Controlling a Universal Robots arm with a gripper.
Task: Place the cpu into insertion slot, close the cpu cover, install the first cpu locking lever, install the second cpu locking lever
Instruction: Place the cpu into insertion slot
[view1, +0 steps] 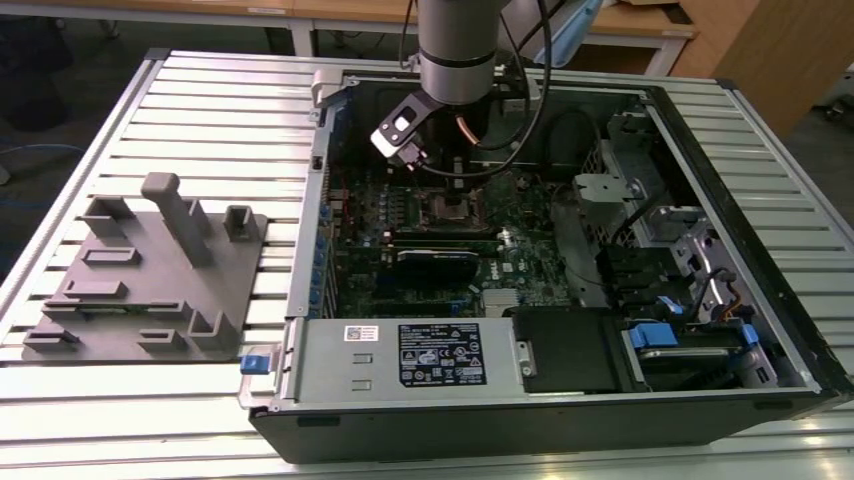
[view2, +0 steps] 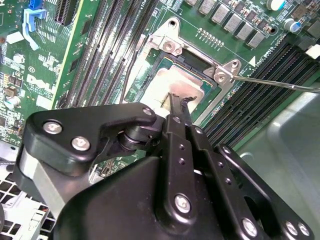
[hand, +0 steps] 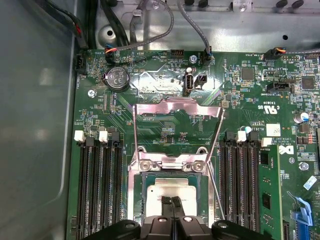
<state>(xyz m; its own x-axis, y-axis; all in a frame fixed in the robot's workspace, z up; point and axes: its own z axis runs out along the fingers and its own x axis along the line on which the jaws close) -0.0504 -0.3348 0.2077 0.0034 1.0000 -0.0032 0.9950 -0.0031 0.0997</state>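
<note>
On the exterior view's left, a grey fixture (view1: 147, 290) sits on the slatted tabletop (view1: 160, 100), well apart from the work. Centre: an open computer case (view1: 561, 420) lies on its side, and the arm (view1: 458, 45) reaches down into it over the insertion slot (view1: 447, 208). On the exterior view's right are drive bays with blue tabs (view1: 654, 335).

In the first wrist view, long black memory slots (hand: 97, 190) flank the socket on both sides. The cpu (hand: 172, 187) lies flat inside the insertion slot (hand: 141, 195), silver top up. The cpu cover (hand: 176, 103) stands raised on its hinge, not closed. The claw (hand: 171, 201) is pressed together with nothing between the fingers, and its tips are at the chip's top. I cannot tell whether they touch it or hang just above. The second wrist view shows the same: the claw (view2: 176, 100) is over the cpu (view2: 165, 82), with a thin wire locking lever (view2: 270, 82) sticking out unlatched.

Handling, as a judgement: the chip looks light, stiff and smooth on top, so probably slippery. The contacts under it are likely fragile. It is best held by opposite edges and kept level, without pressing down hard. The cover looks thin and springy, and its free edge is the place to push.
</note>
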